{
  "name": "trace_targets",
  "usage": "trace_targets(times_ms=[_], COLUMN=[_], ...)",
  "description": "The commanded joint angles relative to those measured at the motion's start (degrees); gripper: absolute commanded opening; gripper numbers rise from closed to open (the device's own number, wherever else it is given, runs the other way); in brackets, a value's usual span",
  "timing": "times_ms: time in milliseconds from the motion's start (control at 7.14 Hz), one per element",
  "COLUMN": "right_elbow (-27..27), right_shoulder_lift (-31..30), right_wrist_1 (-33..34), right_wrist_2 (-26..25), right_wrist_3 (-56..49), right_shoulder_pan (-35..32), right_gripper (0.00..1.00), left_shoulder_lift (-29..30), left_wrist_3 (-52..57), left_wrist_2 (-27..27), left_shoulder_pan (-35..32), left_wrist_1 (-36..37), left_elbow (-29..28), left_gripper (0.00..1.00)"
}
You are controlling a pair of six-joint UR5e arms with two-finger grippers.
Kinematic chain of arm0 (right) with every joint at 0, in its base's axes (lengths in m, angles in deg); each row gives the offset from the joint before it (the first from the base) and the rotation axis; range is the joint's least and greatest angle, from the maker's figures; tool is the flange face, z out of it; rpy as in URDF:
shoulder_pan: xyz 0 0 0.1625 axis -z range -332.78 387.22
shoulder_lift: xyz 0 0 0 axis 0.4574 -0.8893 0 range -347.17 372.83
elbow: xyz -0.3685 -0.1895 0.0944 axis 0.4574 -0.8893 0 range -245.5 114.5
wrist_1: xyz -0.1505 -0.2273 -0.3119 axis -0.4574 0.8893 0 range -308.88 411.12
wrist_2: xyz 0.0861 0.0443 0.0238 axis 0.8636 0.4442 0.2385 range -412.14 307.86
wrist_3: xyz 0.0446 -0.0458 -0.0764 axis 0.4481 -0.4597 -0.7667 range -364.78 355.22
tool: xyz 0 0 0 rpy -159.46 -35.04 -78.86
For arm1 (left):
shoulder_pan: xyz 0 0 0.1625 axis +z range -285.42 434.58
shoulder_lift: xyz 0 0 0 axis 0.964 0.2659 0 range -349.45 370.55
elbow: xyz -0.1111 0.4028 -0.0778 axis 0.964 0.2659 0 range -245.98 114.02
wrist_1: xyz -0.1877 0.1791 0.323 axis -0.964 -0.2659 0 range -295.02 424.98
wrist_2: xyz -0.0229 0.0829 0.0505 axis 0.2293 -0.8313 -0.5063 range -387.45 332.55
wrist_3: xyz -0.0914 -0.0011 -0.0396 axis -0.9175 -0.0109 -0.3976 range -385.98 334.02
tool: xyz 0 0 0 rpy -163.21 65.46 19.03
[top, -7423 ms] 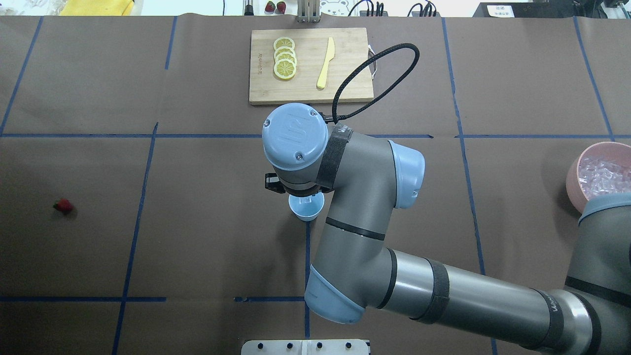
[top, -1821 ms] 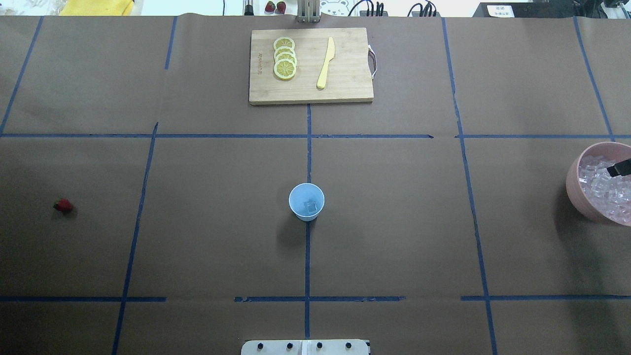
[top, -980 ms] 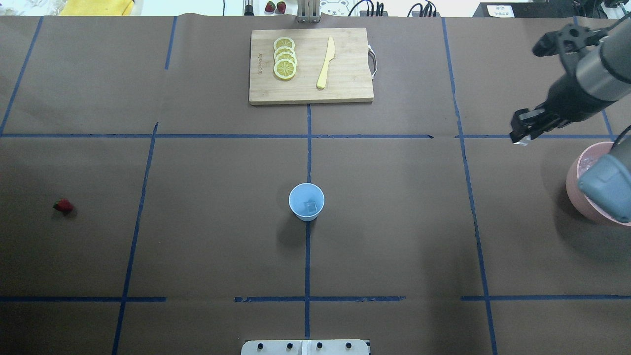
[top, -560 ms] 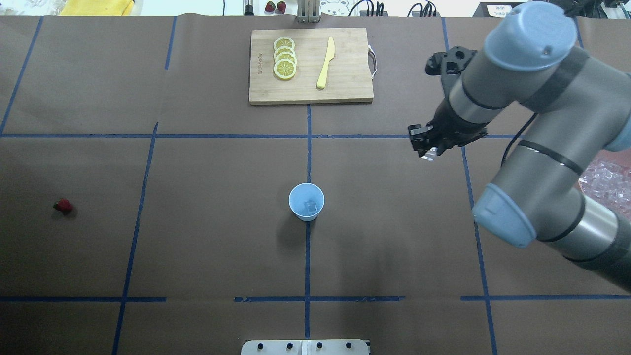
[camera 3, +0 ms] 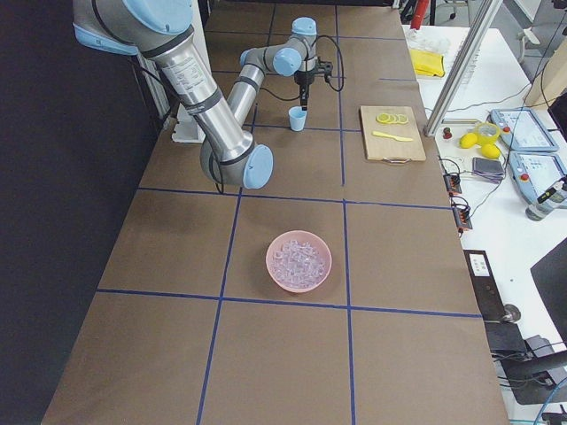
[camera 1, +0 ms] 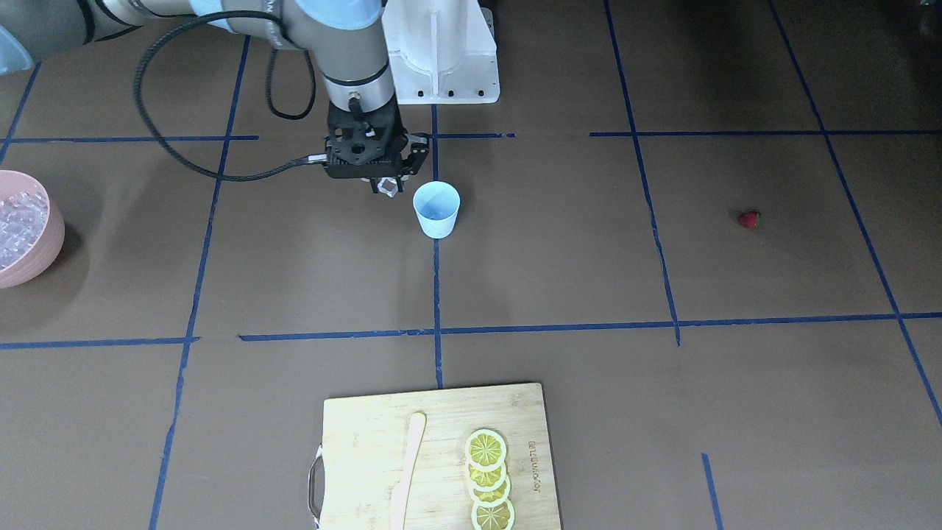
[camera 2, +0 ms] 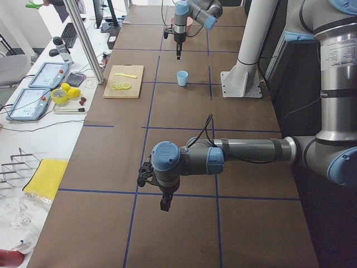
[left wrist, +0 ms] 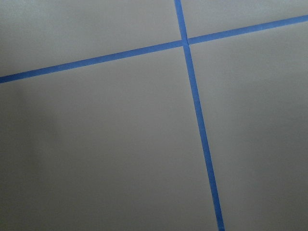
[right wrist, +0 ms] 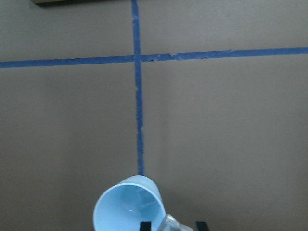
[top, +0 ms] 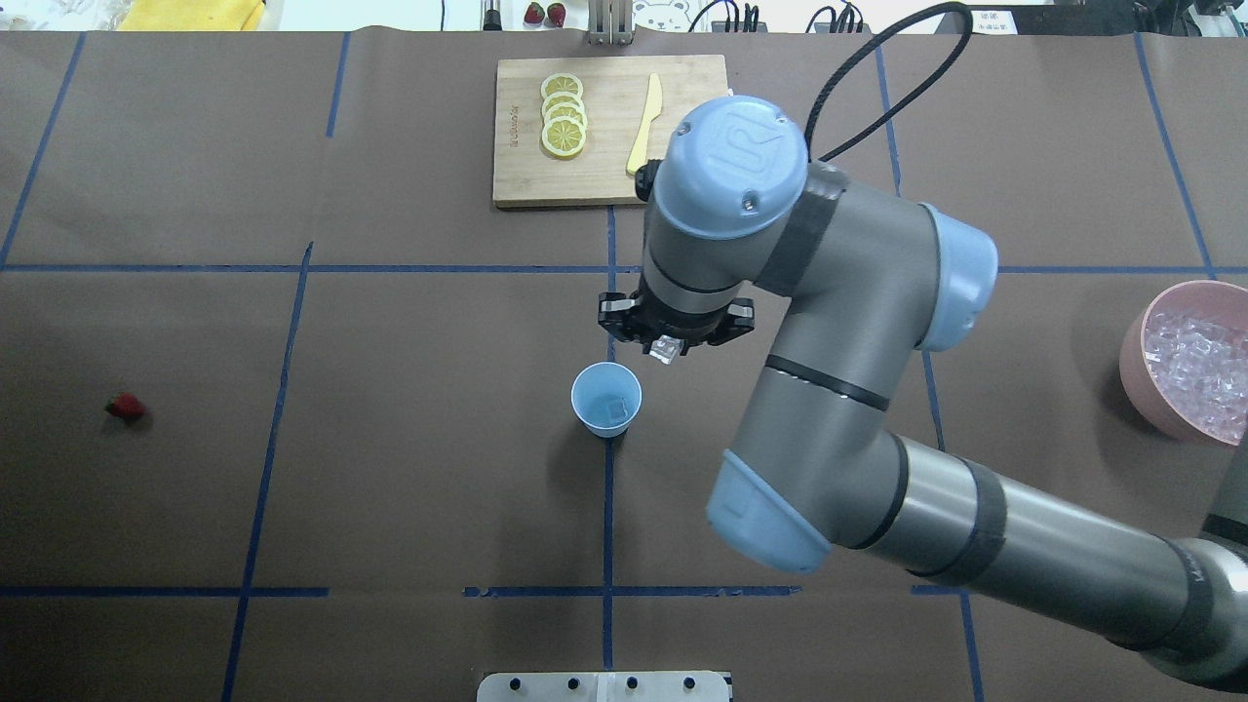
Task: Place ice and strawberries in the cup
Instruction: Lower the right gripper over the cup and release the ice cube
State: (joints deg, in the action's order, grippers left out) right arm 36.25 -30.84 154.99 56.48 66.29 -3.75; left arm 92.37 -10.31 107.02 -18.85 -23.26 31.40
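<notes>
The light blue cup stands upright at the table's middle with one ice cube inside. It also shows in the front view and the right wrist view. My right gripper is shut on a clear ice cube and holds it above the table, just beside the cup's rim. More ice is heaped in the pink bowl at the far right. The red strawberry lies at the far left. My left gripper hangs over bare table in the left side view only; I cannot tell if it is open.
A wooden cutting board at the back middle carries lemon slices and a yellow knife. The right arm's elbow and forearm span the table's right half. The robot's base plate is at the near edge.
My right arm came away from the pink bowl with an ice cube and swept left to just beside the cup. The cup and strawberry have not moved.
</notes>
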Motion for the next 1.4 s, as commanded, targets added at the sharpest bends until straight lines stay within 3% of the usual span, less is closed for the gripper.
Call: trace_targets(times_ms=[0, 420, 560, 700, 1261], right_elbow=[-5.42, -5.6, -5.6, -5.25, -5.08], right_shoulder_lift=[5.08, 4.03, 4.21, 4.12, 4.21], right_wrist_1=[-0.07, 0.02, -0.07, -0.07, -0.07], right_wrist_2=[-3.57, -3.76, -3.76, -4.28, -4.47], right_wrist_3=[3.29, 3.29, 3.29, 3.29, 3.02], right_shoulder_pan=[3.1, 4.16, 4.16, 4.16, 4.16], right_gripper=[0.04, 0.06, 0.22, 0.98, 0.99], left_shoulder_lift=[0.0, 0.0, 0.0, 0.0, 0.0], left_wrist_3=[0.07, -0.02, -0.02, -0.02, -0.02], left_wrist_2=[0.0, 0.0, 0.0, 0.0, 0.0], left_shoulder_pan=[0.0, 0.0, 0.0, 0.0, 0.0], left_wrist_1=[0.0, 0.0, 0.0, 0.0, 0.09], left_elbow=[-0.09, -0.09, -0.09, -0.18, -0.18], left_gripper=[1.0, 1.0, 1.0, 1.0, 1.0])
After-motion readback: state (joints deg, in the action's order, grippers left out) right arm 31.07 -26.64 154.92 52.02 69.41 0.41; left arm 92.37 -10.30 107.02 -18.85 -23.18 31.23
